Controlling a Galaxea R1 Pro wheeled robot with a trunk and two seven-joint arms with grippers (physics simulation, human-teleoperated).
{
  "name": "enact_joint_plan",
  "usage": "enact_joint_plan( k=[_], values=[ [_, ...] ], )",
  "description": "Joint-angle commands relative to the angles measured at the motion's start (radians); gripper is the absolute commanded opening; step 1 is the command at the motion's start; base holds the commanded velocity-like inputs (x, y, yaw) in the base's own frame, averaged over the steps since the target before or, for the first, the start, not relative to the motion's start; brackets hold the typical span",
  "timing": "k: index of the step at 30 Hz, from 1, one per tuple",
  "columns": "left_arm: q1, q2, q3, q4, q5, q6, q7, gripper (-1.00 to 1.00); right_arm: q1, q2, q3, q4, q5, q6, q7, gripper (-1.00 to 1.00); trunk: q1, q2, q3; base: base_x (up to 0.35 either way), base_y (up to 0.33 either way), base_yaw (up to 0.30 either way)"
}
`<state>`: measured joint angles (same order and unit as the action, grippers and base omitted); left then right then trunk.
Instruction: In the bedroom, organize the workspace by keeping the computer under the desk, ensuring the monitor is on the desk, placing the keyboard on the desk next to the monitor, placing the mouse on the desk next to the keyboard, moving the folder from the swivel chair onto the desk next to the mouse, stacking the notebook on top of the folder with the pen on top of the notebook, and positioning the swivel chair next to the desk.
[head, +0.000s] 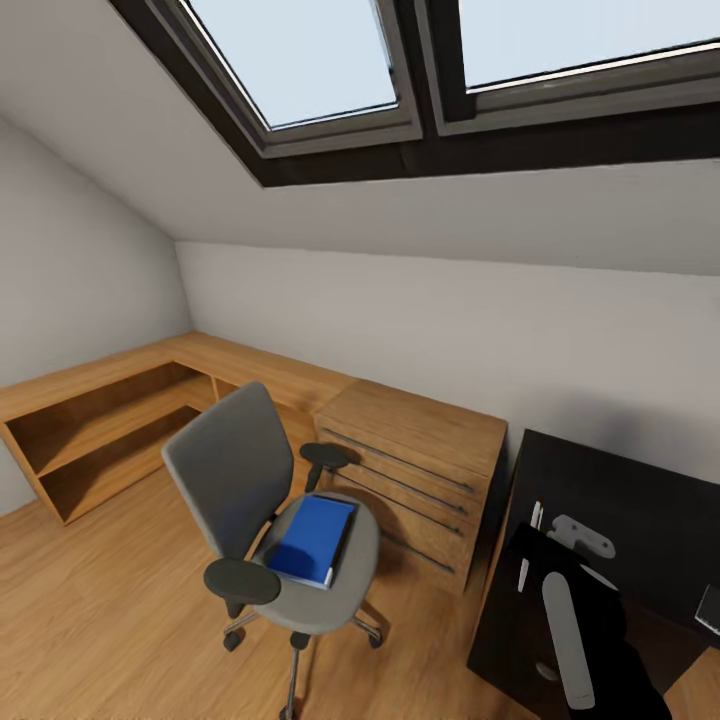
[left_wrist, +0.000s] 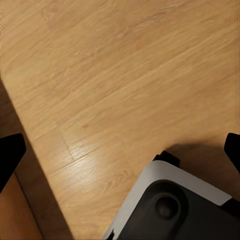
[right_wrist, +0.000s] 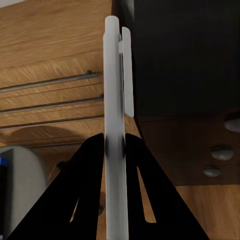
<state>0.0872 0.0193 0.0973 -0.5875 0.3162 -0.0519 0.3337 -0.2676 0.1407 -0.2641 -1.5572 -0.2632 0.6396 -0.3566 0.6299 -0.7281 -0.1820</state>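
A grey swivel chair stands on the wooden floor, left of the black desk. On its seat lies a flat blue folder. My right gripper is shut on a white pen, which stands up between the two black fingers. In the head view the right gripper holds the pen at the desk's left edge. My left gripper is open, its fingertips wide apart over bare floor.
A wooden drawer unit sits between chair and desk, against the wall. A low wooden shelf runs along the left wall. A small grey object lies at the desk's right edge. The robot base shows under the left gripper.
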Motion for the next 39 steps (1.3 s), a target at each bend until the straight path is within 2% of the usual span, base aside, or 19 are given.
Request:
enact_joint_plan(
  k=[1,4,17,21,26,27,30,31,34,36,39],
  values=[
    [0.0,0.0,-0.002,-0.002,0.011,-0.003,0.002,1.0,-0.001,0.001,-0.001,-0.001,-0.013,0.002,-0.007,-1.0,-0.004,0.006,0.002,-0.002,-0.002,0.0],
    [0.0,0.0,-0.002,-0.002,0.011,-0.003,0.002,1.0,-0.001,0.0,-0.001,-0.001,-0.013,0.002,-0.007,-1.0,-0.015,0.027,0.011,-0.001,-0.001,0.0],
    [0.0,-0.001,-0.003,-0.002,0.009,-0.005,0.002,1.0,-0.001,-0.007,-0.003,0.0,-0.01,0.0,-0.006,-1.0,-0.015,0.027,0.011,0.0,0.0,0.0],
    [0.0,-0.001,-0.004,-0.002,0.009,-0.005,0.002,1.0,-0.002,-0.019,-0.005,0.0,-0.004,0.003,-0.008,-1.0,-0.015,0.027,0.011,0.031,-0.118,0.0],
    [0.0,-0.001,-0.004,-0.001,0.009,-0.005,0.002,1.0,-0.007,-0.078,-0.007,0.029,-0.006,0.007,-0.009,-1.0,-0.015,0.027,0.011,0.123,-0.238,0.0],
    [0.0,-0.001,-0.004,-0.001,0.009,-0.005,0.002,1.0,-0.012,-0.099,-0.008,0.062,-0.007,0.007,-0.008,-1.0,-0.015,0.027,0.011,0.145,-0.208,0.0],
    [0.0,-0.002,-0.005,-0.001,0.009,-0.005,0.002,1.0,-0.04,-0.125,-0.008,0.132,-0.009,0.003,-0.007,-1.0,-0.015,0.027,0.011,0.109,-0.15,0.0],
    [0.0,-0.002,-0.006,-0.001,0.009,-0.005,0.002,1.0,-0.072,-0.138,-0.009,0.192,-0.009,0.0,-0.005,-1.0,-0.015,0.027,0.011,0.056,-0.077,0.0],
    [0.0,-0.001,-0.007,0.0,0.009,-0.005,0.002,1.0,-0.131,-0.152,-0.008,0.294,-0.008,-0.006,-0.004,-1.0,-0.015,0.027,0.011,0.037,-0.05,0.0],
    [0.0,-0.001,-0.008,0.0,0.009,-0.005,0.002,1.0,-0.192,-0.17,-0.009,0.388,-0.008,-0.014,-0.002,-1.0,-0.015,0.027,0.011,0.017,-0.023,0.0],
    [0.0,-0.001,-0.009,0.0,0.009,-0.016,0.002,1.0,-0.281,-0.211,-0.01,0.517,-0.012,-0.027,0.0,-1.0,-0.015,0.027,0.011,0.149,-0.009,0.0]
  ],
)
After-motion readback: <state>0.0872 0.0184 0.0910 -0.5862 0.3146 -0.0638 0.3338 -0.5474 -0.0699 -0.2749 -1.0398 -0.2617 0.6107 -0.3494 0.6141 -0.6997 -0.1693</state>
